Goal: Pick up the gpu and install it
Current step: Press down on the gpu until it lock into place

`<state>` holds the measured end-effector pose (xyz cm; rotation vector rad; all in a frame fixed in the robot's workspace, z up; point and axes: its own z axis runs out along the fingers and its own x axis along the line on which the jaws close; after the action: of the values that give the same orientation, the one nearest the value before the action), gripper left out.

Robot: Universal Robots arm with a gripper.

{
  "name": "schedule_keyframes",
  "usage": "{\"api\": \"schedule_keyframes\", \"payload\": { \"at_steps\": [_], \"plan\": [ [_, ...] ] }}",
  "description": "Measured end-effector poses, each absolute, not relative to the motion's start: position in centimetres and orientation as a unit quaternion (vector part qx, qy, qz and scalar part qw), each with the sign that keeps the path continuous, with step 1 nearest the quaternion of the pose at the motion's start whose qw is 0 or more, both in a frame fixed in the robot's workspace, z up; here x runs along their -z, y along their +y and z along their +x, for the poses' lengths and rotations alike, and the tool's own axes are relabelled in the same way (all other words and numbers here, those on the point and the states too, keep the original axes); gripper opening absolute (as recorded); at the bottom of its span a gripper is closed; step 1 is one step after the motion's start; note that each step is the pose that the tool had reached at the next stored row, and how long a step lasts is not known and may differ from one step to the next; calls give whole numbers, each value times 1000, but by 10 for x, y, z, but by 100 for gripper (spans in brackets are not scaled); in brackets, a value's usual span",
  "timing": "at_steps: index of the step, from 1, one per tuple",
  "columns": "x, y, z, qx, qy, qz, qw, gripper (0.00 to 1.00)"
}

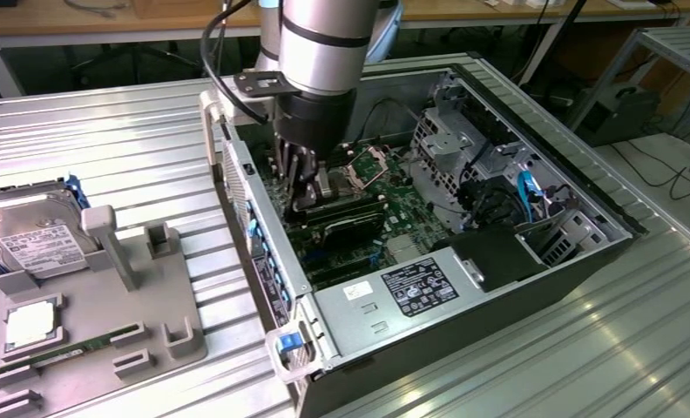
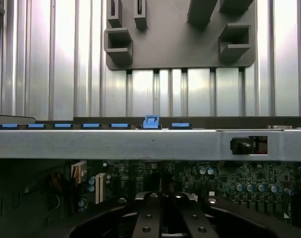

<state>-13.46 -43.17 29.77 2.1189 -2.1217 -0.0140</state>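
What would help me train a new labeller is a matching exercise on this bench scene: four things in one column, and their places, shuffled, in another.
Things:
1. hard drive
2. claw
3. memory stick
4. power supply

Places:
A. lowered inside the open computer case, over the motherboard
B. lying flat in a slot of the grey fixture, near the picture's bottom edge
C. propped up at the fixture's far end, at the exterior view's left
D. mounted in the case's near end, white label up

Pairs: 1-C, 2-A, 3-B, 4-D
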Motion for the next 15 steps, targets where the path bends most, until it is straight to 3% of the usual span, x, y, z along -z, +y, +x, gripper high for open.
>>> {"api": "schedule_keyframes", "payload": {
  "at_steps": [9, 15],
  "plan": [
    [-301, -432, -128, 25, -706, 702, 92, 11],
    [-301, -432, -123, 60, -701, 699, 127, 11]
  ]
}}
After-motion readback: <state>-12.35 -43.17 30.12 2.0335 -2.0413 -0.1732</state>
